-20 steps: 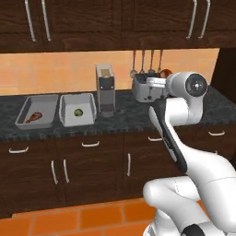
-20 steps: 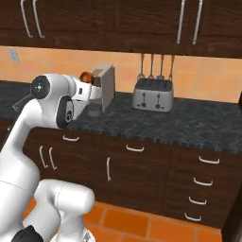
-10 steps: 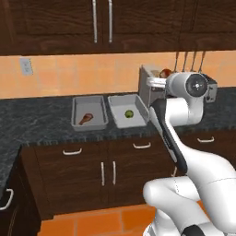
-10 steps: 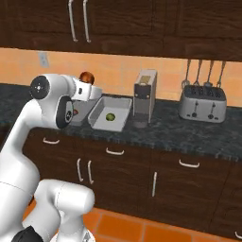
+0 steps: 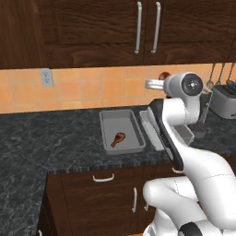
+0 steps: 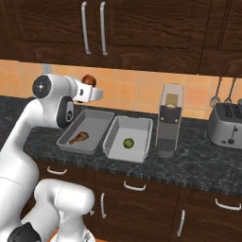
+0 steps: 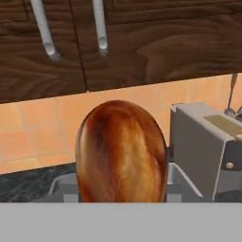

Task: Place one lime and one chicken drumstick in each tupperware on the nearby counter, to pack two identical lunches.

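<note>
Sliding rightward in the base views as the base drives leftward, both tupperware trays (image 5: 122,132) are sitting near the counter's (image 5: 55,138) front edge, while the gripper (image 6: 90,88) is clamping a chicken drumstick (image 6: 88,80) above them, looming close between the jaws in hand view (image 7: 120,153).

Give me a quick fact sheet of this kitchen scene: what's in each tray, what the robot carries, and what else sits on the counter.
left tray: one drumstick
right tray: one lime
end effector: shut on a second drumstick, raised above the counter near the left tray
tall grey appliance: right of the trays
toaster: far right
utensils: hanging on the wall above the toaster
left to pack, judging by this: a drumstick in the right tray, a lime in the left
</note>
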Robot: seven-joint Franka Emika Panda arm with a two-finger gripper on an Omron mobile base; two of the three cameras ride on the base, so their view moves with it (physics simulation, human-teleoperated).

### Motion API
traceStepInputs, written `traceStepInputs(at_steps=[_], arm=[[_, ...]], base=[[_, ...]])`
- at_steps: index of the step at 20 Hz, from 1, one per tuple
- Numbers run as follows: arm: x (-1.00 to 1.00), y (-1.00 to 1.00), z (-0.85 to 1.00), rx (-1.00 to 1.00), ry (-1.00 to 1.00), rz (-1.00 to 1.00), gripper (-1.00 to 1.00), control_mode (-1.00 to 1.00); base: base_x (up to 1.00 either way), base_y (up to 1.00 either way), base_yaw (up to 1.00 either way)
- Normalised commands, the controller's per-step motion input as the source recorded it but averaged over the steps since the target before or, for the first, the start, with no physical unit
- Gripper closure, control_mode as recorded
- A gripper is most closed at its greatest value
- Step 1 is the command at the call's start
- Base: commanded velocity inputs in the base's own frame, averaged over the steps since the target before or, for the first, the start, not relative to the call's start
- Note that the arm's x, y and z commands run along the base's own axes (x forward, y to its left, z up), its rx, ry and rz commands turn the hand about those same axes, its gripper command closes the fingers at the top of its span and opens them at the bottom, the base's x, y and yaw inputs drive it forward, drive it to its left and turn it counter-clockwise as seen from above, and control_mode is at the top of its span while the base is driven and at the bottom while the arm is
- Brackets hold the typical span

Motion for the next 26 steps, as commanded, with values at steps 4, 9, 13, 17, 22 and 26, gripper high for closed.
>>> traceStepInputs(at_steps=[4, 9, 13, 17, 22, 26], arm=[[0.14, -0.99, -1.00, 0.00, 0.28, -0.12, 1.00, -1.00], [0.82, -0.71, -1.00, 0.00, 0.16, -0.05, 1.00, -1.00], [1.00, -0.36, -1.00, 0.00, 0.15, 0.00, 1.00, -1.00], [0.87, -0.07, -1.00, 0.00, 0.08, 0.00, 1.00, -1.00], [0.79, 0.00, -0.90, 0.00, 0.01, 0.00, 1.00, -1.00], [0.38, 0.00, -0.69, 0.00, 0.00, 0.00, 1.00, -1.00]], base=[[0.00, 0.00, 0.00], [0.00, 0.00, 0.00], [0.00, 0.00, 0.00], [0.00, 0.00, 0.00], [0.00, 0.00, 0.00], [0.00, 0.00, 0.00]])
